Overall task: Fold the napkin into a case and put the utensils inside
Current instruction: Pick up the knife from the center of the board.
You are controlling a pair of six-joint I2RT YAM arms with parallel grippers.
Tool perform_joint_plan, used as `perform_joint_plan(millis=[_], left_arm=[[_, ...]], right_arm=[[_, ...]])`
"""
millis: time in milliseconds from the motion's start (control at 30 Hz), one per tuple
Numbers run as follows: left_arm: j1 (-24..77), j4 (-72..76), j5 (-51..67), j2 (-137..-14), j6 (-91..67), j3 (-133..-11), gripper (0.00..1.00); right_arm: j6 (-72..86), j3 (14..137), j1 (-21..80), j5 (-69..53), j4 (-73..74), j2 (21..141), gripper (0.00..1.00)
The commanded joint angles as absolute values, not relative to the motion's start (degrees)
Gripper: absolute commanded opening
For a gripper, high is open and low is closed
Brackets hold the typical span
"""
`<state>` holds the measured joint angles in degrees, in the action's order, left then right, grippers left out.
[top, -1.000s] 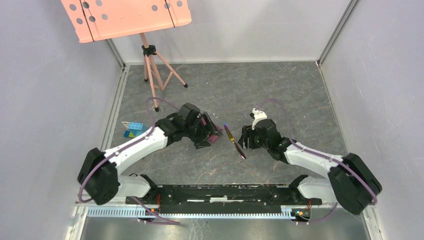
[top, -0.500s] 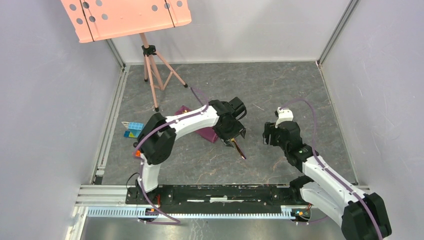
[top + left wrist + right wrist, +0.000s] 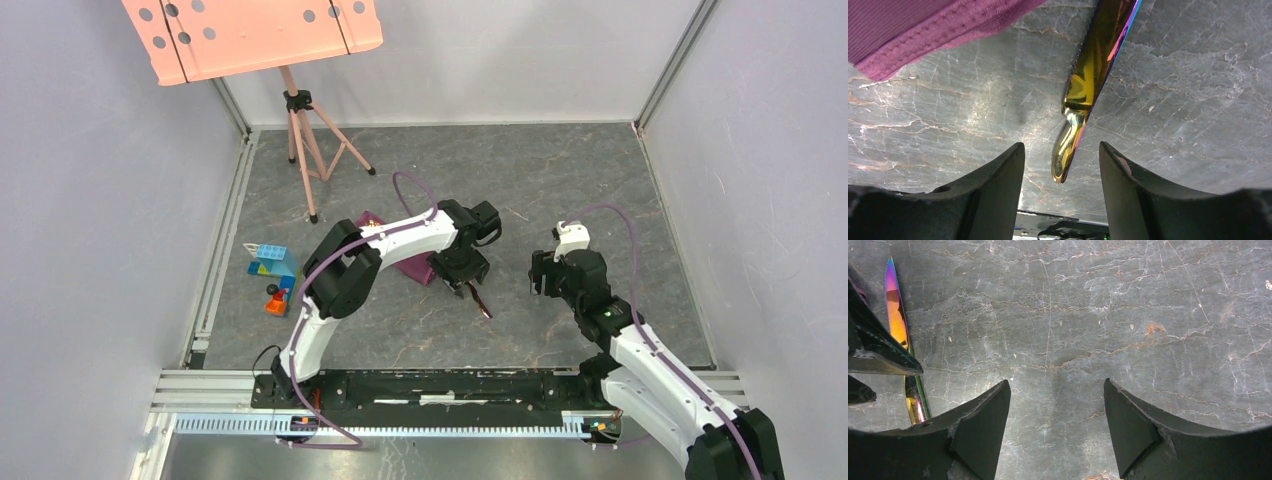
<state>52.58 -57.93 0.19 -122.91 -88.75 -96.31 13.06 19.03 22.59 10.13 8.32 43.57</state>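
Note:
The plum-purple napkin (image 3: pixel 414 268) lies folded under my left arm; its hemmed edge fills the upper left of the left wrist view (image 3: pixel 923 30). The rainbow-iridescent knife (image 3: pixel 482 303) lies on the floor just right of it. My left gripper (image 3: pixel 466 284) is open over the knife (image 3: pixel 1093 75), and the knife's rounded end sits in the gap of the gripper (image 3: pixel 1060 150) without touching either finger. My right gripper (image 3: pixel 538 276) is open and empty over bare floor to the right of the knife (image 3: pixel 895 315). It also shows in its own wrist view (image 3: pixel 1055 385). The gold spoon is out of view.
Small blue-and-orange blocks (image 3: pixel 270 262) and a red-orange piece (image 3: pixel 275 300) lie at the left edge. A pink tripod stand (image 3: pixel 300 130) with a peach perforated board (image 3: pixel 250 35) stands at the back left. Grey walls enclose the marbled floor (image 3: pixel 560 180).
My left arm has swung right, from the napkin to over the knife. My right gripper has drawn back to the right, away from the knife. The napkin now shows behind the left arm.

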Motion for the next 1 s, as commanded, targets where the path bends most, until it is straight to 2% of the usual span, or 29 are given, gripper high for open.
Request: perform_joint_plan(millis=[0, 67, 167, 333, 400, 600, 700, 767, 967], left_arm=[[52.8, -60.7, -3.7, -124.9, -93.2, -99.4, 0.63], [52.7, -61.4, -4.6, -125.7, -93.4, -99.9, 0.60], [52.7, -63.0, -4.5, -127.2, -93.4, -101.1, 0.50], [52.8, -65.3, -6.1, -129.9, -94.6, -102.6, 0.49], [52.8, -65.2, -5.9, -131.0, -94.5, -102.7, 0.45], [52.8, -65.1, -7.7, -133.0, -92.8, -102.9, 0.25], [53.4, -61.9, -9.2, -132.4, -87.0, -103.9, 0.15], [54.6, -59.6, -11.3, -131.1, -83.7, -104.6, 0.02], [56.8, -54.5, -9.9, -126.8, -75.6, -104.2, 0.02]], right_arm=[[12.0, 18.1, 22.4, 10.0, 6.7, 42.0, 0.75], [11.9, 18.0, 22.4, 9.9, 7.0, 41.8, 0.75], [12.0, 18.1, 22.3, 10.2, 7.5, 41.0, 0.75], [12.0, 17.7, 22.4, 10.2, 7.5, 39.3, 0.75], [12.0, 17.8, 22.3, 10.3, 7.8, 38.8, 0.75], [12.6, 17.8, 22.3, 10.6, 8.6, 37.1, 0.75], [13.2, 17.7, 22.3, 11.0, 8.9, 36.8, 0.77], [13.7, 18.0, 22.4, 12.5, 9.4, 36.9, 0.78], [13.9, 19.1, 22.3, 16.0, 10.0, 36.4, 0.81]])
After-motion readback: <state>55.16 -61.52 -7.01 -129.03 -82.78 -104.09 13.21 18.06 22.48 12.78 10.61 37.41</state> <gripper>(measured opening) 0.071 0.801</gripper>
